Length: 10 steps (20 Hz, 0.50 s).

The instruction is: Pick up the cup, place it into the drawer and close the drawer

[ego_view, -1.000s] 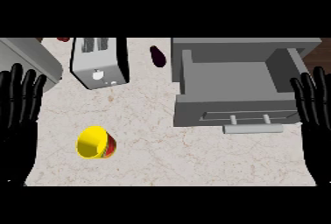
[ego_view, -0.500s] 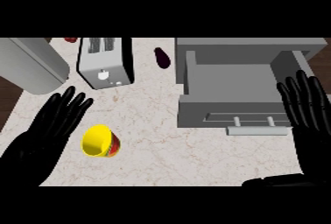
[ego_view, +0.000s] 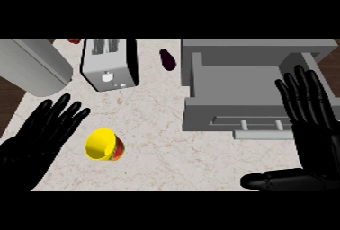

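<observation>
A yellow cup [ego_view: 103, 144] with a red outside stands upright on the pale stone counter [ego_view: 166, 148], its mouth facing up. Just left of the cup, my left hand [ego_view: 41, 134] is open, fingers straight and pointing up and right, not touching it. The grey drawer [ego_view: 252, 90] stands pulled open at the upper right, with its front panel and handle [ego_view: 259, 123] facing me. At the drawer's right side my right hand [ego_view: 312, 121] is open with fingers pointing up and the thumb stretched left along the bottom.
A silver toaster [ego_view: 109, 63] stands at the back, with a large grey cylinder [ego_view: 33, 65] to its left. A dark purple eggplant [ego_view: 167, 59] lies between the toaster and the drawer. A small red object [ego_view: 74, 41] shows at the top edge.
The view has shifted: everything sits slightly further right and lower. My left hand has come closer to the cup. My right hand stays open by the drawer's right side.
</observation>
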Tool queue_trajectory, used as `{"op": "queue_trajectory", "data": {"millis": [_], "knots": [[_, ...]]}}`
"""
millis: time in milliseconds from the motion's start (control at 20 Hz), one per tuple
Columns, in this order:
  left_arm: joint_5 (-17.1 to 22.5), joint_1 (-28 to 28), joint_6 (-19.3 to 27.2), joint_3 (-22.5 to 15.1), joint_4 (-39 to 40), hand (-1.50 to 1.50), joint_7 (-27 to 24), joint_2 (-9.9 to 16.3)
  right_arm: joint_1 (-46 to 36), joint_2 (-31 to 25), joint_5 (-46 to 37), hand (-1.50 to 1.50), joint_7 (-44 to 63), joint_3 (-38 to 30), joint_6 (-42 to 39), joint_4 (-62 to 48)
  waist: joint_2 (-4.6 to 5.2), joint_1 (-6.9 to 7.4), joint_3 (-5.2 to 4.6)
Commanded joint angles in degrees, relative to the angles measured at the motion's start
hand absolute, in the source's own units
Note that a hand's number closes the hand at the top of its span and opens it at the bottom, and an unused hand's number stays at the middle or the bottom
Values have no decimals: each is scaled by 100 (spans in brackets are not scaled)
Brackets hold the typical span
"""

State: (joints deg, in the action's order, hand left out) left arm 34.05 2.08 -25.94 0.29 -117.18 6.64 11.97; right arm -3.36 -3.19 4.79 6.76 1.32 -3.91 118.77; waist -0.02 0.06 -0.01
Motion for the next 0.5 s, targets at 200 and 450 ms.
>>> {"op": "queue_trajectory", "data": {"millis": [200, 450], "knots": [[-35, -271, -184, 202, 446, -150, 135, -89, 116, 36, 88, -150, -352, -139, -116, -259, 0, -7, 2], [-557, -137, -147, 74, 418, -150, -28, -357, -217, 26, 7, -150, 18, -99, 11, -39, -1, -2, 1]]}}
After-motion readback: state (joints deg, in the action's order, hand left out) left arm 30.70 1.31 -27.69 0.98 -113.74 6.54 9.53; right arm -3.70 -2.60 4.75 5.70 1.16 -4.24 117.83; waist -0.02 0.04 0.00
